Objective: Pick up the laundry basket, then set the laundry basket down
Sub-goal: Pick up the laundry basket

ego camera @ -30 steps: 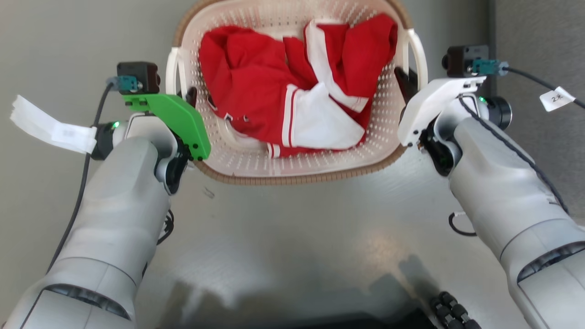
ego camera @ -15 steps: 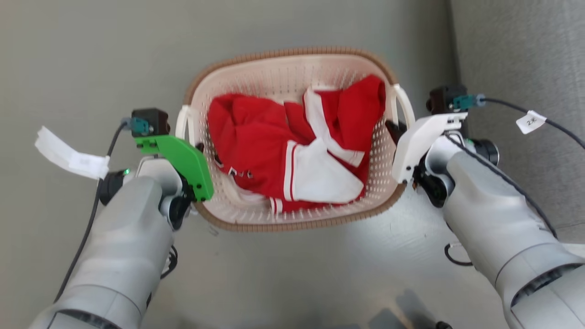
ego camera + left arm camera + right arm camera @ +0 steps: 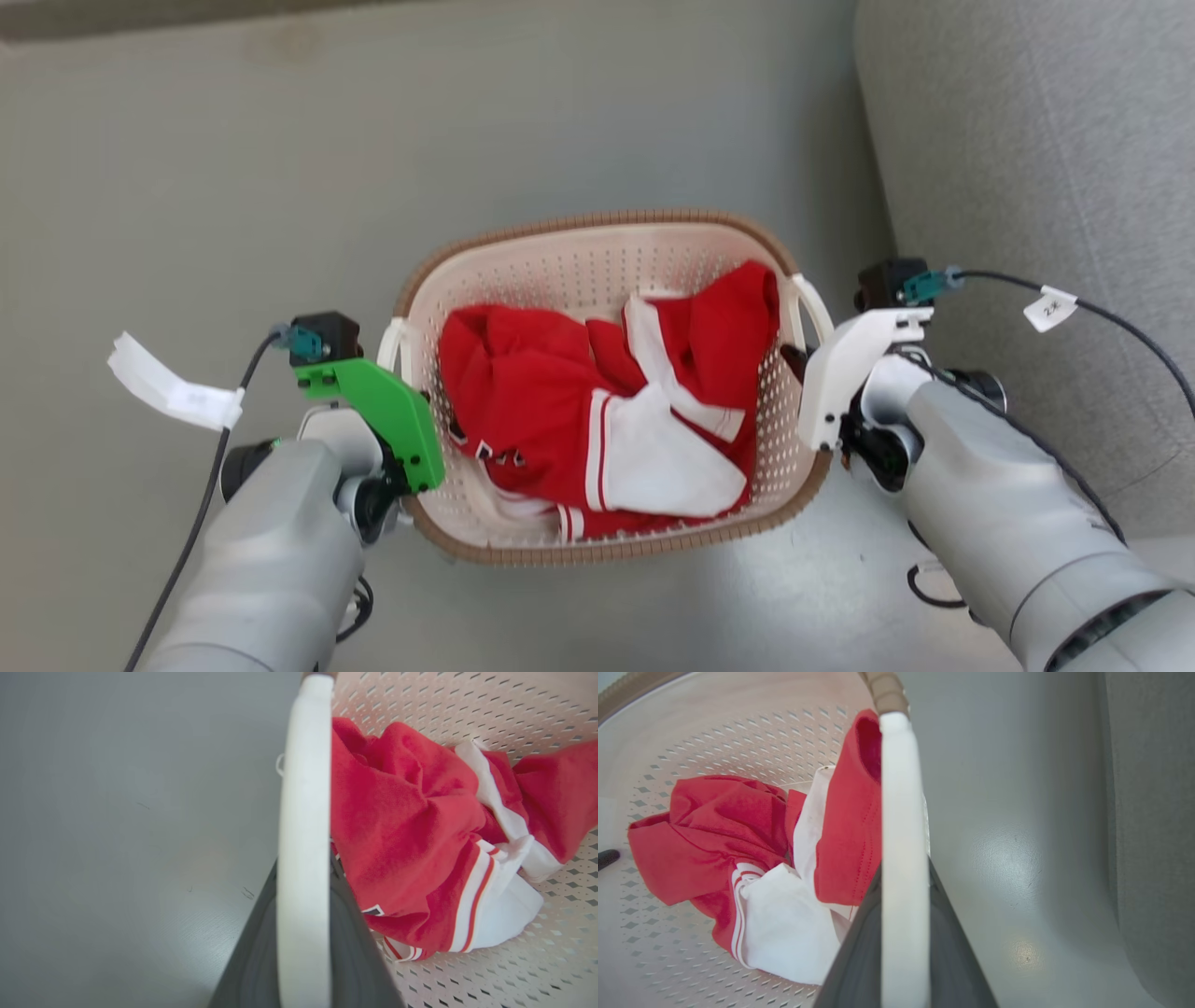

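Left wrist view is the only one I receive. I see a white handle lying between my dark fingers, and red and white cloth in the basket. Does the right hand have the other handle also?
Observer: Yes. In the right wrist view the right hand has its dark fingers on both sides of the other white handle of the laundry basket.
Operator: What is beyond that side of the basket?
Observer: A grey upholstered surface stands near it, on the robot's right.
Operator: Does any cloth hang out?
Observer: No. In the head view the red and white cloth lies wholly inside the brown rim.
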Controlling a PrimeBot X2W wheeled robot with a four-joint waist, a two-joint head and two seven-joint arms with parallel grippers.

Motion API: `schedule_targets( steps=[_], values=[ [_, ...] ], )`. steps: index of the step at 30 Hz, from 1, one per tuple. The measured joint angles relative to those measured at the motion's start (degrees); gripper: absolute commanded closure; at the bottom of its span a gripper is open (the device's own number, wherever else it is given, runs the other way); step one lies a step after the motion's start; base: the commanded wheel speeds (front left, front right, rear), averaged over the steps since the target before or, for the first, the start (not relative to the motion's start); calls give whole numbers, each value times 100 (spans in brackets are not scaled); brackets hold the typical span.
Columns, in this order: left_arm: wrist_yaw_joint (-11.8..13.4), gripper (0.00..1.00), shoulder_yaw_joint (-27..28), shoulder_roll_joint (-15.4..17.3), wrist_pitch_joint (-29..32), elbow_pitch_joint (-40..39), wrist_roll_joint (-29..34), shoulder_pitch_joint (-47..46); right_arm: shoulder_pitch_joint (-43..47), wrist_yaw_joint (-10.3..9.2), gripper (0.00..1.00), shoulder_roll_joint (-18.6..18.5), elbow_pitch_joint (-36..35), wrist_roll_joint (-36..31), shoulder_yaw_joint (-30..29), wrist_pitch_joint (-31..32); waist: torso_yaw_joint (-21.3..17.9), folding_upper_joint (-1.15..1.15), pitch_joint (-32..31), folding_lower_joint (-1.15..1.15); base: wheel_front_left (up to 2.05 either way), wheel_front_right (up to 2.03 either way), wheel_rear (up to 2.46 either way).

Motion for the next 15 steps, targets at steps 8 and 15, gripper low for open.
schedule_targets(
  steps=[8, 15],
  values=[
    [0, 100, -142, 5, 186, -37, -285, 377, 402, -4, 100, -4, -3, 182, 118, 242, -8, 0, -590, 0, 0, 0, 0],
    [-1, 100, -240, 11, 342, -24, -521, 843, 799, -5, 100, -4, -24, 374, 313, 495, -11, 0, -1176, 0, 0, 0, 0]
  ],
)
